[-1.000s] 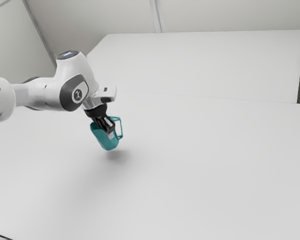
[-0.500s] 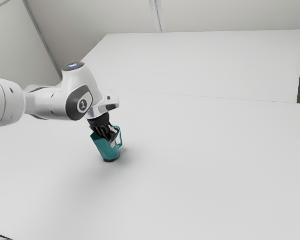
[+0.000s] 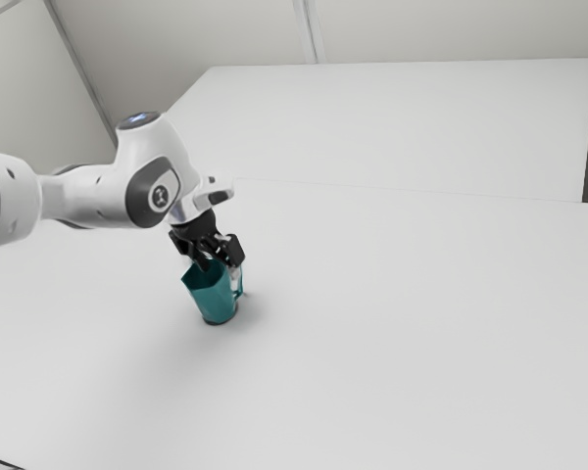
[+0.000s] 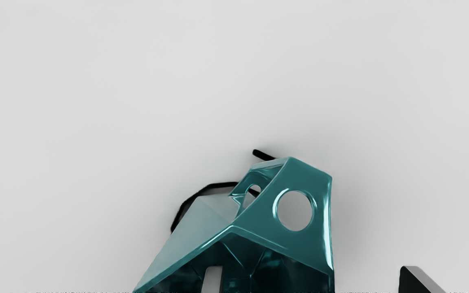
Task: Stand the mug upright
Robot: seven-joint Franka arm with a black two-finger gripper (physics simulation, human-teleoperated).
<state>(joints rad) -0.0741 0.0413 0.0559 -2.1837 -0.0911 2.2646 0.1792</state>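
Observation:
The black gripper (image 3: 220, 257) is just above the teal mug (image 3: 214, 296), which stands nearly upright on the table, its handle toward the exterior view's right. In the wrist view the mug (image 4: 295, 248) shows its faceted rim, dark interior and a handle with a round hole. The gripper (image 4: 308, 279) is open there: one fingertip is over the mug's mouth, the other stands apart beyond the handle side, with bare table between it and the mug.
The white table (image 3: 402, 333) spreads around the mug, and another pale surface (image 3: 392, 122) lies behind it. A dark cable (image 3: 0, 461) crosses the near left corner of the exterior view.
The mug has gone from tilted in the gripper above the table to standing nearly upright on it. The gripper's fingers have spread, and the hand has risen slightly since half a second ago.

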